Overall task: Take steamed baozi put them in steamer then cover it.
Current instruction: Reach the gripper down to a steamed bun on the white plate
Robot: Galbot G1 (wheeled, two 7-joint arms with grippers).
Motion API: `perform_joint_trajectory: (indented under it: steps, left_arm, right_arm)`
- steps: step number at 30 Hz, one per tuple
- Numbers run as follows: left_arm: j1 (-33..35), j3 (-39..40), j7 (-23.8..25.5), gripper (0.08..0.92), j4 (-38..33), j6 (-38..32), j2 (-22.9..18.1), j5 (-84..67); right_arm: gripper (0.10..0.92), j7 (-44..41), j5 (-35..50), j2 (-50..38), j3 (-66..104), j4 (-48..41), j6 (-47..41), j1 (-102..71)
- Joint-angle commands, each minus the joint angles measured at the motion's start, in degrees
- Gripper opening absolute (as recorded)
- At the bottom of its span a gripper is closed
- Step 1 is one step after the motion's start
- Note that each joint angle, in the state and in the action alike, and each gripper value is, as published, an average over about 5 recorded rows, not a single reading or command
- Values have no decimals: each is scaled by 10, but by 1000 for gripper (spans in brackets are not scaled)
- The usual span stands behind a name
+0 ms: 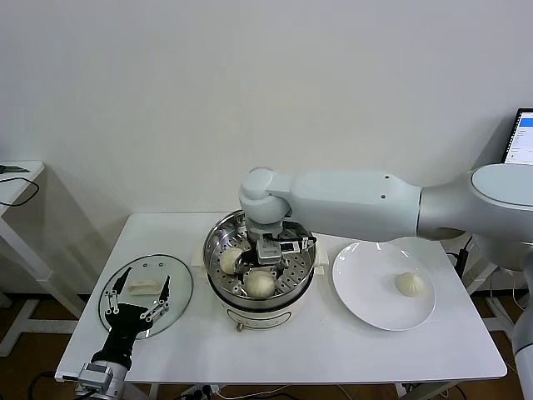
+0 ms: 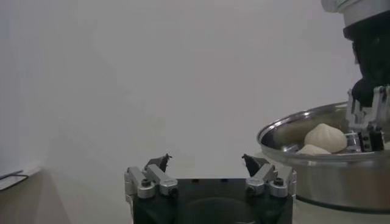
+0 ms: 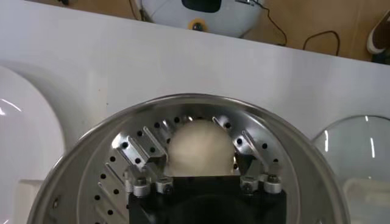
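The right gripper is reaching down into the steamer in the middle of the white table, and in the right wrist view its fingers are standing apart on both sides of one baozi; they are close to the bun, but I cannot tell whether they are touching it, so the bun seems to be lying free on the perforated tray. In the head view the thick white right arm is passing over the back rim of the pot and is hiding the far part of the tray, but that bun is showing almost whole at the front of the tray. One more baozi is showing in the steamer, near the left wall. Another baozi is lying on the flat white plate just to the right of the steamer. The glass cover with its white handle is lying flat on the left part of the table, apart from the pot. The left gripper is hovering over this cover with its fingers spread wide and holding nothing. A laptop screen is showing at the far right edge, and another table is standing at the left.
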Motion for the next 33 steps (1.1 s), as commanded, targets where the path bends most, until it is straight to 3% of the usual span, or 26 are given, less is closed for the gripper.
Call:
perform_joint_trajectory:
  steps: [1, 6, 13, 18, 33]
  left_arm:
    - [0, 3, -1, 823, -2, 0, -1, 2]
    - [2, 7, -1, 823, -5, 0, -3, 4]
    - [7, 10, -1, 823, -11, -2, -2, 8]
    - [10, 13, -1, 823, -11, -5, -1, 13]
    - [14, 23, 1, 823, -16, -5, -1, 25]
  right_arm:
    - [822, -9, 18, -52, 30, 1, -6, 50]
    - [823, -48, 69, -128, 38, 5, -55, 97]
    - [823, -91, 150, -267, 38, -7, -290, 84]
    - [823, -94, 153, -336, 50, -29, -378, 28]
    - [823, -76, -5, -393, 266, -142, -405, -245]
